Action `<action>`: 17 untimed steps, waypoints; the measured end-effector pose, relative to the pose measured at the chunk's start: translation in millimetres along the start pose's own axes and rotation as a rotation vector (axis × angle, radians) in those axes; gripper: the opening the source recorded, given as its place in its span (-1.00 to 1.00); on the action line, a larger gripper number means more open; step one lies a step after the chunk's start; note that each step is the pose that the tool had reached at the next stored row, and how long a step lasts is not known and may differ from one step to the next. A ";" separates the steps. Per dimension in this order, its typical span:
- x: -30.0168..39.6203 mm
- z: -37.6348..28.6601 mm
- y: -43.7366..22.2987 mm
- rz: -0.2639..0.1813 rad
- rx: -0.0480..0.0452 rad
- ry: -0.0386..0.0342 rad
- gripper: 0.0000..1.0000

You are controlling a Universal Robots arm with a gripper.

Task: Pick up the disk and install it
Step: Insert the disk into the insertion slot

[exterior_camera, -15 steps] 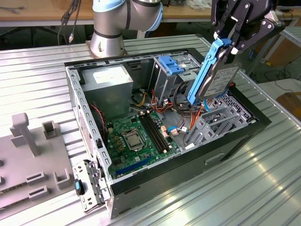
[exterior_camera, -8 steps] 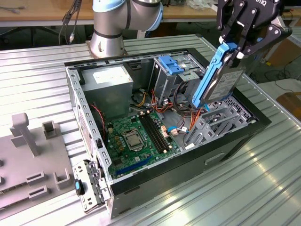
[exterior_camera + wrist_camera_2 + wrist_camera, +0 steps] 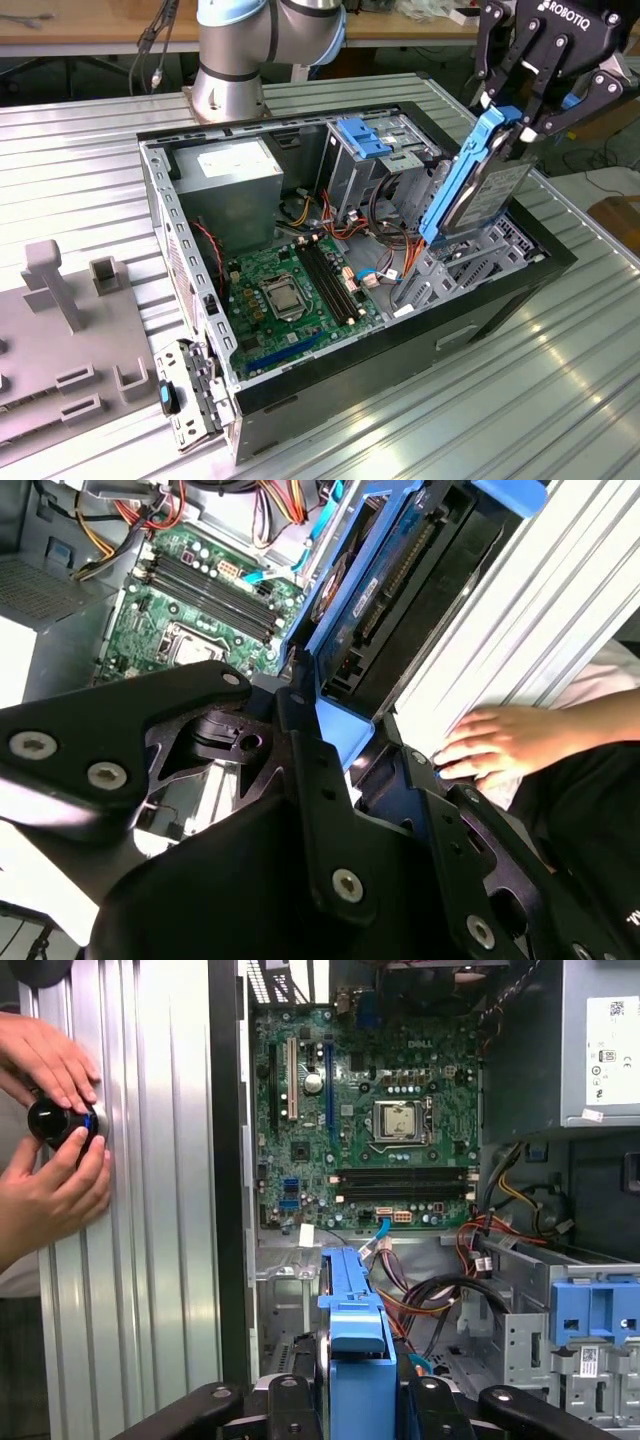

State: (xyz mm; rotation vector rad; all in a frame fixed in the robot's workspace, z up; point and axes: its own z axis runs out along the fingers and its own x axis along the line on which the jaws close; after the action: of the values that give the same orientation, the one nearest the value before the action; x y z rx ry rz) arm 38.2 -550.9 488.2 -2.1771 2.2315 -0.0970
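The disk (image 3: 482,190), a metal drive in bright blue rails, hangs tilted over the right end of the open computer case (image 3: 400,350). Its lower end reaches down to the grey drive bay (image 3: 450,265) inside the case. My gripper (image 3: 515,125) is shut on the disk's upper end, one finger on each side of the blue rail. In the second wrist view the disk (image 3: 365,590) runs away from my gripper (image 3: 330,730) towards the case floor. In the first wrist view its blue end tab (image 3: 355,1330) sits between my fingers (image 3: 290,1405).
Inside the case are a green motherboard (image 3: 285,290), a grey power supply (image 3: 235,185), a silver cage with a blue latch (image 3: 365,140) and loose cables (image 3: 385,245). A grey fixture (image 3: 60,330) lies at the exterior view's left. A person's hands (image 3: 50,1160) hold a black knob beside the case.
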 end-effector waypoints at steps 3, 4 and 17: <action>0.8 2.4 -9.6 0.000 -0.0007 0.0001 -0.25; 2.5 4.5 -11.8 0.000 -0.0006 0.0000 -0.25; 8.0 24.0 -24.2 0.013 -0.0011 0.0009 -0.25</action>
State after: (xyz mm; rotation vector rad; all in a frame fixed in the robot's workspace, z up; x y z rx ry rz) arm 63.6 -560.2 465.9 -2.1629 2.2467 -0.0966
